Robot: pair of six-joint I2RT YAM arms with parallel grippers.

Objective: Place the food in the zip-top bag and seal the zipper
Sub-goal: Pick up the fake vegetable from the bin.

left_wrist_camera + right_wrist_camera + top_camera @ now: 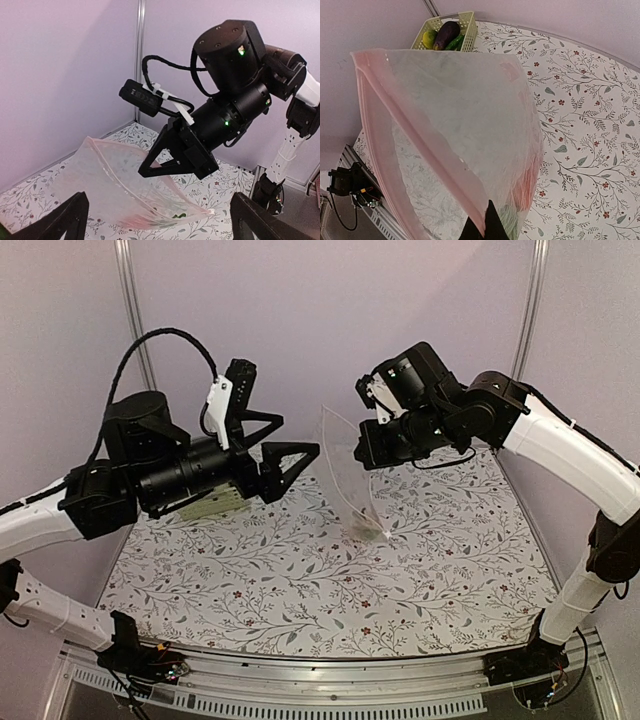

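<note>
Toy vegetables, red-orange and green, sit in the low corner of the clear crinkly zip-top bag, which hangs mid-counter. The right hand is clamped on its pink zipper strip. The left hand, spread wide and empty, hovers just left. A dark purple eggplant lies in the pale green basket, far left.

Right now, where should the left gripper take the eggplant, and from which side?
Across its thick middle, from above, I'd say: the eggplant lies slanted, uppermost in the basket, whose walls block a sideways approach.
</note>
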